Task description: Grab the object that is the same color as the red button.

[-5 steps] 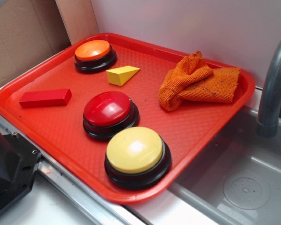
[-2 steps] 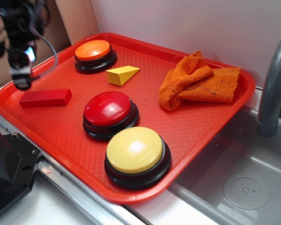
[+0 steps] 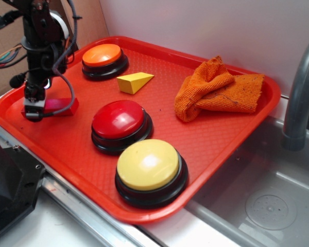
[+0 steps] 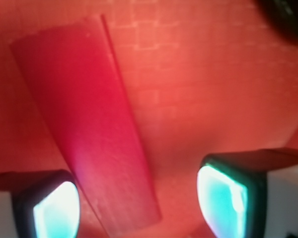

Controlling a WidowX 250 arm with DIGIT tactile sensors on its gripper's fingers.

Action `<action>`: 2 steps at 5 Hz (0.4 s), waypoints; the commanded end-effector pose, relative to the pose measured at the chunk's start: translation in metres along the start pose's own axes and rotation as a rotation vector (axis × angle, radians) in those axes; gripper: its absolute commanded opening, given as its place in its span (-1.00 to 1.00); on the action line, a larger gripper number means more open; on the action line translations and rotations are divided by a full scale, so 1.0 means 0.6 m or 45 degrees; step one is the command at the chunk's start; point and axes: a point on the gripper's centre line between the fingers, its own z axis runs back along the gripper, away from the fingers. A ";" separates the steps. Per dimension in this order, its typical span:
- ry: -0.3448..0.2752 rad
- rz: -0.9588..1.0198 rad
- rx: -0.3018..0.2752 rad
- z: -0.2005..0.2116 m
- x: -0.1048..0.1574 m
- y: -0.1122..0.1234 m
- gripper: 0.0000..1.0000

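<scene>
The red block (image 3: pixel 59 106) lies flat at the left of the red tray (image 3: pixel 211 149); the arm hides its left half. In the wrist view the block (image 4: pixel 84 124) runs from upper left down between the jaws. My gripper (image 3: pixel 34 110) is low over the block's left end, open, its fingers (image 4: pixel 223 198) standing apart on either side of the block (image 4: pixel 139 208). The red button (image 3: pixel 120 123) sits in the middle of the tray, to the right of the block.
An orange-domed button (image 3: pixel 104 60) stands at the back, a yellow-domed button (image 3: pixel 150 171) at the front. A yellow wedge (image 3: pixel 134 81) and an orange cloth (image 3: pixel 216 90) lie toward the back. A sink (image 3: pixel 268 206) and grey faucet (image 3: pixel 301 98) are to the right.
The arm has come in from the upper left and dropped down onto the left end of the red block. The block and the buttons have not moved.
</scene>
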 end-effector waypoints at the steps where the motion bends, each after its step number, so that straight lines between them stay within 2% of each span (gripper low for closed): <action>1: -0.002 0.011 -0.044 -0.021 0.013 -0.003 -1.00; 2: -0.035 0.040 -0.034 -0.019 0.015 -0.003 -1.00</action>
